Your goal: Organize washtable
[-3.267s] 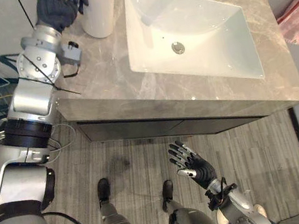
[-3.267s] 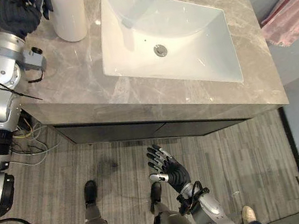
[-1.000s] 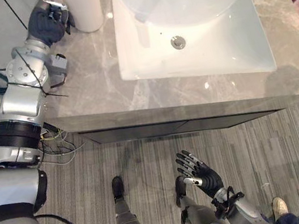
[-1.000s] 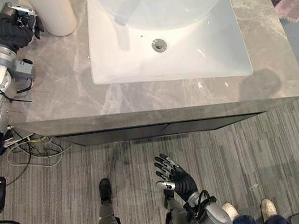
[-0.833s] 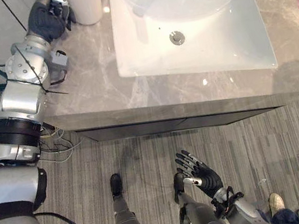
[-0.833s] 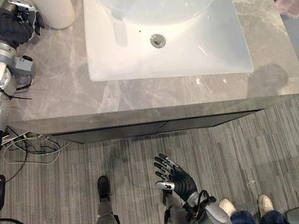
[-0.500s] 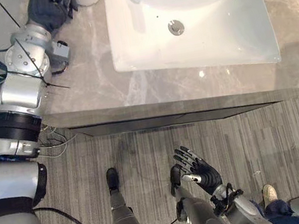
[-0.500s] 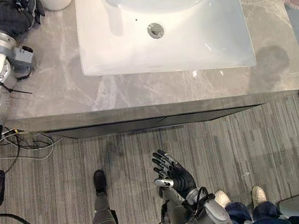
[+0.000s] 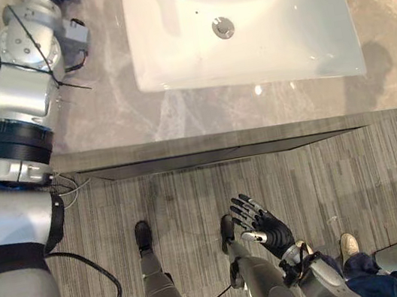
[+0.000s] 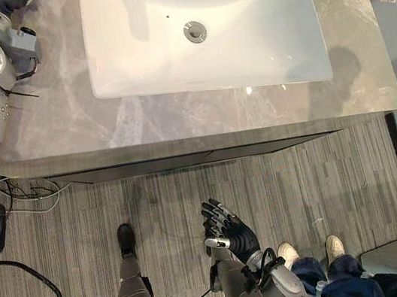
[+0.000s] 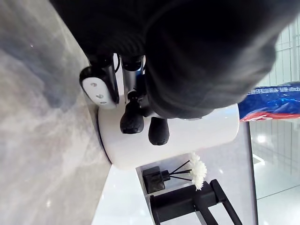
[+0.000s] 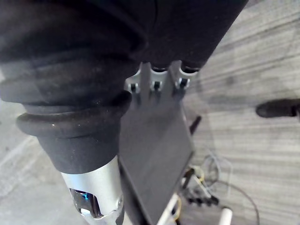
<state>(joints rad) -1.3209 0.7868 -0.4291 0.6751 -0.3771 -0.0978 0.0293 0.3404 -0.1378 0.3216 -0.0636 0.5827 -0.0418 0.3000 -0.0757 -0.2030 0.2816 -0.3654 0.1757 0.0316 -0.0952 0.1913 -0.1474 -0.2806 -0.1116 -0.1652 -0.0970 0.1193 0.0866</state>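
My left hand [image 11: 132,117] is clenched at the counter's [image 9: 109,95] far left. The cup [image 11: 187,136] stands upright at its fingertips, on the counter beside the sink [image 9: 254,25], a tube [image 11: 274,101] poking out of it. I can't tell if the fingers touch the cup or hold it. The left hand is by far the nearer. My right hand [image 9: 266,227] hangs released, fingers spread, low over the floor, well apart from the counter. The left wrist view gives me the cup, a diffuser [image 11: 157,178] and the faucet [image 11: 197,201]. The eye views give me the sink and the right hand.
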